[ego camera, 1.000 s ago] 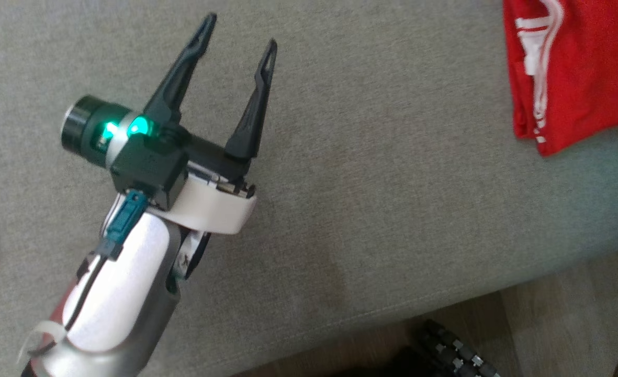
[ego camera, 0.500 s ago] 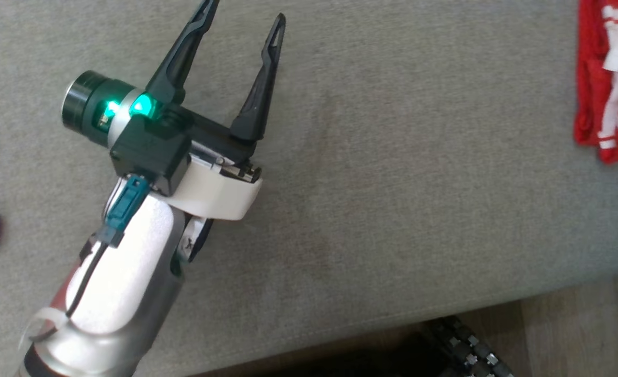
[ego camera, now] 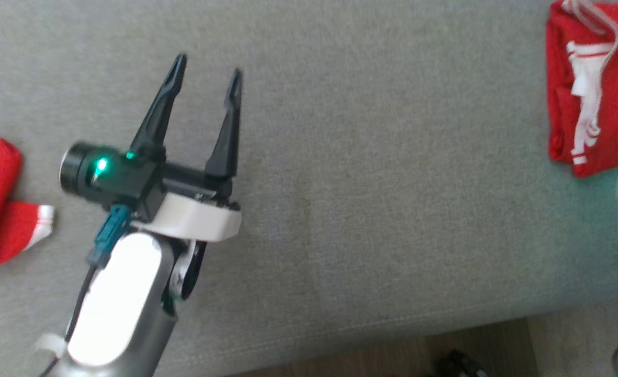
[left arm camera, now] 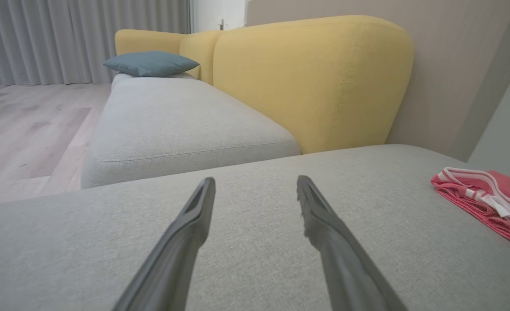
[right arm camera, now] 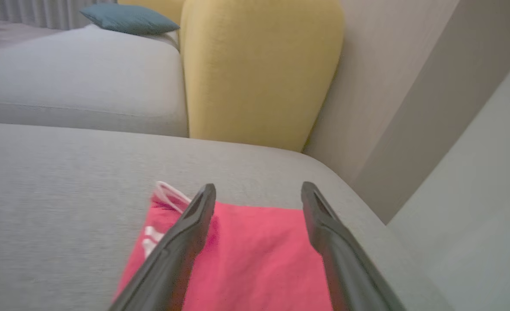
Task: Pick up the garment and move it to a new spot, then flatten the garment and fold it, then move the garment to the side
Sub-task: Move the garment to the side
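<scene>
Here: left jaws spread over grey cushion (ego camera: 392,183); right jaws spread above folded red garment (right arm camera: 259,259).

So the red garment (ego camera: 602,89) is folded up into a flat, fairly neat rectangle. It's lying way over at the right end of the grey sofa cushion (ego camera: 366,183). White stripes run along the side facing left, and there's a white loop, maybe a drawstring (blurry there), poking out at the far corner.
</scene>
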